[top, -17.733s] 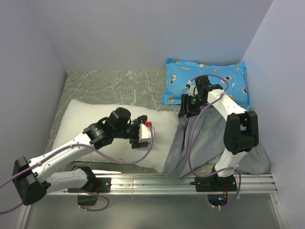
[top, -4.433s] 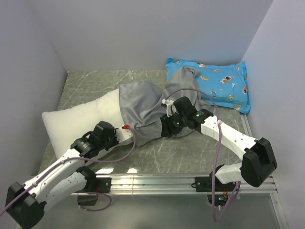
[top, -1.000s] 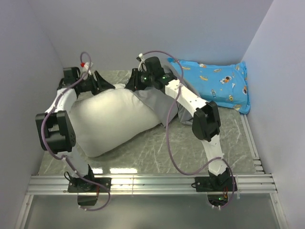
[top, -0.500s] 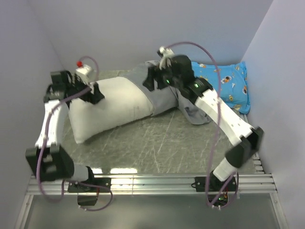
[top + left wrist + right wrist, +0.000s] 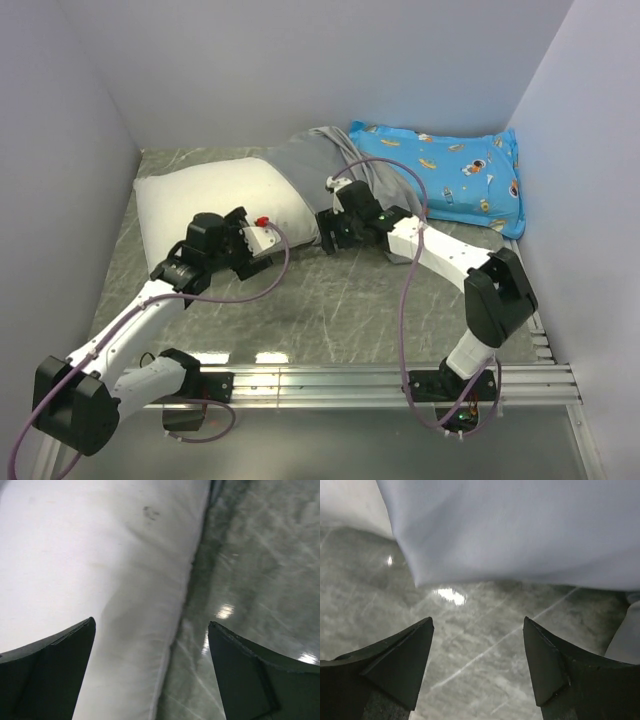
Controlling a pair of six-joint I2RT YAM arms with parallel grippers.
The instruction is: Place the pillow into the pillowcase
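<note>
The white pillow (image 5: pixel 205 200) lies at the back left of the table, its right end tucked into the grey pillowcase (image 5: pixel 325 160). The rest of the pillow is bare. My left gripper (image 5: pixel 240 232) hovers at the pillow's near edge, open and empty. In the left wrist view the pillow (image 5: pixel 100 555) and its seam run between the spread fingers of that gripper (image 5: pixel 151 622). My right gripper (image 5: pixel 332 228) is open just in front of the pillowcase's near edge. In its wrist view the grey fabric of the pillowcase (image 5: pixel 520 530) hangs beyond the open gripper (image 5: pixel 478 620), with bare table between the fingers.
A blue cartoon-printed pillow (image 5: pixel 440 175) lies at the back right, touching the pillowcase. Grey walls close in the left, back and right. The marbled table (image 5: pixel 330 310) shows in front of both arms, with a metal rail (image 5: pixel 320 380) along its near edge.
Both grippers have let go and opened. The arms have come forward and down from the back wall. The pillow with the pillowcase over its right end now rests on the table.
</note>
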